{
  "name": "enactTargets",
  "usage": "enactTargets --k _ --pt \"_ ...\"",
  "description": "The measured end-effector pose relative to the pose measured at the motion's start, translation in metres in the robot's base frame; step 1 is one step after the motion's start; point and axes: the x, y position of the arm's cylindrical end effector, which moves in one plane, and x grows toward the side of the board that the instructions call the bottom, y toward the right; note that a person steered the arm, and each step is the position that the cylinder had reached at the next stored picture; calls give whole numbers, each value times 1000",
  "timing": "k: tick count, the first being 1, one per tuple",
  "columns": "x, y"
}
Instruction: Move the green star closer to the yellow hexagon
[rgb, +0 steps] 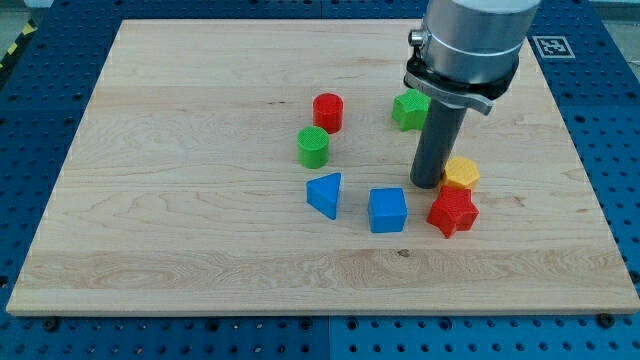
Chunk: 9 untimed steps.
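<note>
The green star (408, 109) lies on the wooden board (200, 150) at the upper middle-right, partly hidden behind the arm. The yellow hexagon (462, 172) lies lower right of it, touching the red star (453, 211) below it. My tip (428, 184) stands on the board just left of the yellow hexagon, close to or touching it, and well below the green star. The rod rises toward the view's top and covers the star's right edge.
A red cylinder (328, 111) and a green cylinder (313, 146) stand left of the green star. A blue triangle (325, 193) and a blue cube (387, 210) lie below, left of the red star. The board's right edge is well to the right of the hexagon.
</note>
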Motion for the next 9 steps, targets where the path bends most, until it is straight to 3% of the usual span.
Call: enactTargets --k 3,5,9 --pt "-74 -56" --pt "-118 -58" --pt "-117 -3"
